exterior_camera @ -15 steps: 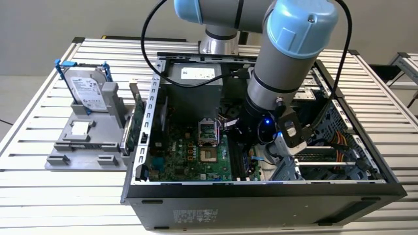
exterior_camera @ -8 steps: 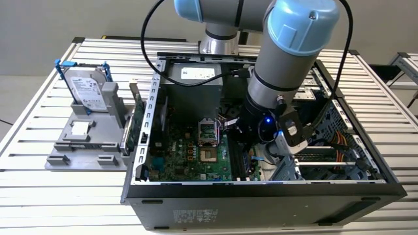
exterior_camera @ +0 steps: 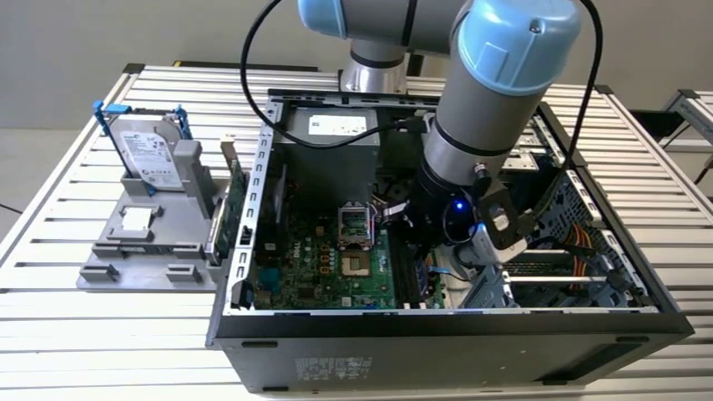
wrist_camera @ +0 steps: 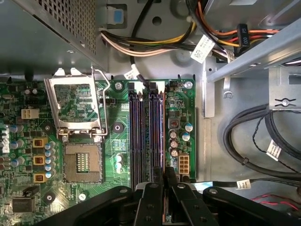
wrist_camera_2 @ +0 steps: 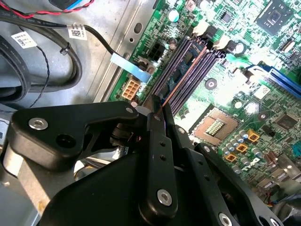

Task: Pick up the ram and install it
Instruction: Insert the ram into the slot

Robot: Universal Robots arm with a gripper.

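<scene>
Gripper: the gripper (wrist_camera_2: pixel 157 110) is lowered inside the open computer case (exterior_camera: pixel 446 322), its black fingers (wrist_camera: pixel 153 197) pressed together on the thin edge of the ram (wrist_camera_2: pixel 181 77).
Ram: seen edge-on as a thin coppery line in the second wrist view, it is held above the memory slots (wrist_camera: pixel 146 136) and lined up along one of them.
Slots: long dark slots are set side by side on the motherboard (wrist_camera: pixel 80 117), just beside the open processor socket (wrist_camera: pixel 83 162).
Progress: the pick-up is judged done; the stick is at the slots, but whether it is fully seated cannot be told.
Left: pushing home and release appear outstanding.
Surroundings: a hard drive (exterior_camera: pixel 150 154) is stood in a grey holder (exterior_camera: pixel 145 251) on the bench (exterior_camera: pixel 67 334), well apart from the case.
</scene>
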